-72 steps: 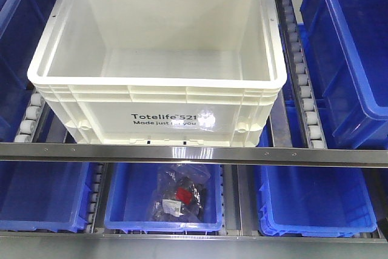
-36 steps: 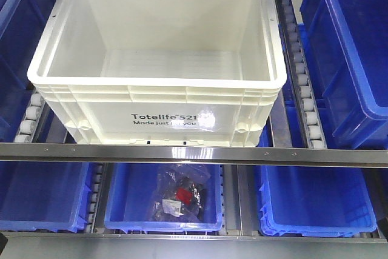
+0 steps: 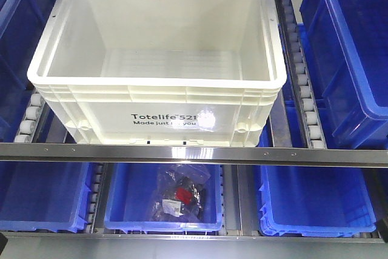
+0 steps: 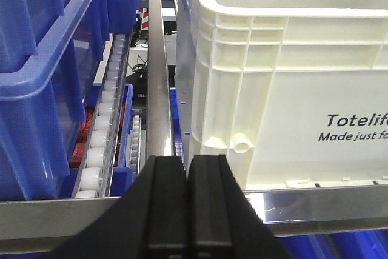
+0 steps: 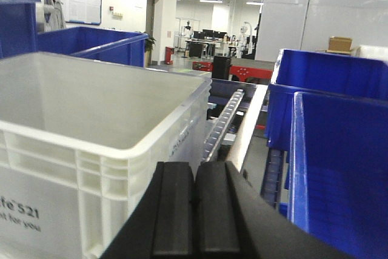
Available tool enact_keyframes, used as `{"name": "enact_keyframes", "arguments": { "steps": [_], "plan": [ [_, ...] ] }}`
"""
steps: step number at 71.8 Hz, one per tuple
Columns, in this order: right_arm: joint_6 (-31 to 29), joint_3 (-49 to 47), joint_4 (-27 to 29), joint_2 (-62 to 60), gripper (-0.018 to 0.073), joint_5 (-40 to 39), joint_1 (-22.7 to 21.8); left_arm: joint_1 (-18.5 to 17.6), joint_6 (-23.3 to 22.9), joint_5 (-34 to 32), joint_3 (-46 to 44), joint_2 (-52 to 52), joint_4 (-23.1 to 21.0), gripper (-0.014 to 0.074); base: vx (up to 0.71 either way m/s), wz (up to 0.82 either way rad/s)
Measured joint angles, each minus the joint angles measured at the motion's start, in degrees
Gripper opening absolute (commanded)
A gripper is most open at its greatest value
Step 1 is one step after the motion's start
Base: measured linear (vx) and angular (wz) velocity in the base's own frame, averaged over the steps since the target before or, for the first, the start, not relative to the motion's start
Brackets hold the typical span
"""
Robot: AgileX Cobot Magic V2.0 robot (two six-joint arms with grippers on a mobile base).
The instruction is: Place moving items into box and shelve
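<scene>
1. The box (image 3: 157, 47), a big cream-white ribbed crate, sits empty on the upper roller shelf, its printed side just behind the steel front rail (image 3: 194, 153); it looks rigid and smooth, so items should be lowered well inside its walls
2. Blue bins (image 3: 345, 53) of glossy plastic flank it; one below (image 3: 121, 201) holds a crinkly clear bag (image 3: 180, 197), probably the next pick
3. The left gripper (image 4: 187, 201) and right gripper (image 5: 193, 210) are both clenched on nothing; each must part its flat black jaws before grasping
</scene>
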Motion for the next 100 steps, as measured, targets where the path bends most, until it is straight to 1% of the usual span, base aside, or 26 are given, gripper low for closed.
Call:
{"name": "enact_keyframes", "arguments": {
  "steps": [4,10,14,22,26,34,100],
  "plan": [
    [0.56,2.76,-1.16,0.0,-0.0015,-0.61,0.0,0.0,0.0,0.0,0.0,0.0,0.0,-0.0028,0.0,0.0],
    [2.95,7.82,-1.5,0.0,-0.0015,-0.99,0.0,0.0,0.0,0.0,0.0,0.0,0.0,-0.0028,0.0,0.0],
    [5.34,8.99,-1.72,0.0,-0.0015,1.02,0.0,0.0,0.0,-0.06,0.0,0.0,0.0,-0.0028,0.0,0.0],
    [7.12,9.26,-2.21,-2.71,-0.0015,5.54,0.0,0.0,-0.06,-0.06,0.0,0.0,-0.01,-0.0028,0.0,0.0],
    [7.18,9.26,-2.26,-5.8,-0.0015,7.45,0.0,0.0,-0.11,-0.06,0.0,0.0,-0.01,-0.0028,0.0,0.0],
    [7.36,9.26,-2.31,-8.64,-0.0015,7.7,0.0,0.0,-0.11,-0.1,0.0,0.0,-0.06,-0.0028,0.0,0.0],
    [7.58,9.26,-2.01,-8.63,-0.0015,7.75,0.0,0.0,-0.12,-0.1,0.0,0.0,-0.16,-0.0028,0.0,0.0]
  ]
}}
